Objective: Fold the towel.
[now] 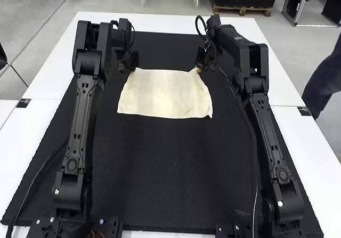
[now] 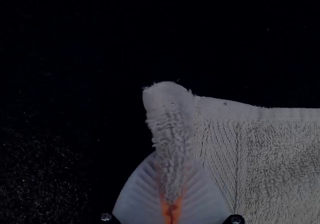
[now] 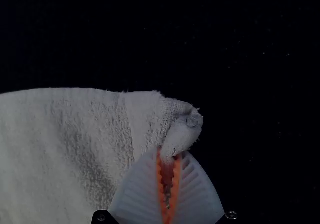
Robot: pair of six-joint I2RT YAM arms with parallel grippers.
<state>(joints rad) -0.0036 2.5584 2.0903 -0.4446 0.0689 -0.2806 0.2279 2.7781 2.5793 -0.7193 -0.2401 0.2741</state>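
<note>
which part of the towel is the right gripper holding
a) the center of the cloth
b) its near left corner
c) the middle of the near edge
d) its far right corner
d, the right gripper pinches the towel at its far right corner, with fabric caught between the ribbed fingers.

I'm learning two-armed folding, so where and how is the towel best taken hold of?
The towel looks best pinched at its two far corners, each from its own arm's side: it is wide and four-sided, its far edge stretches between those corners, and the left claw and right claw grip bunched cloth there.
</note>
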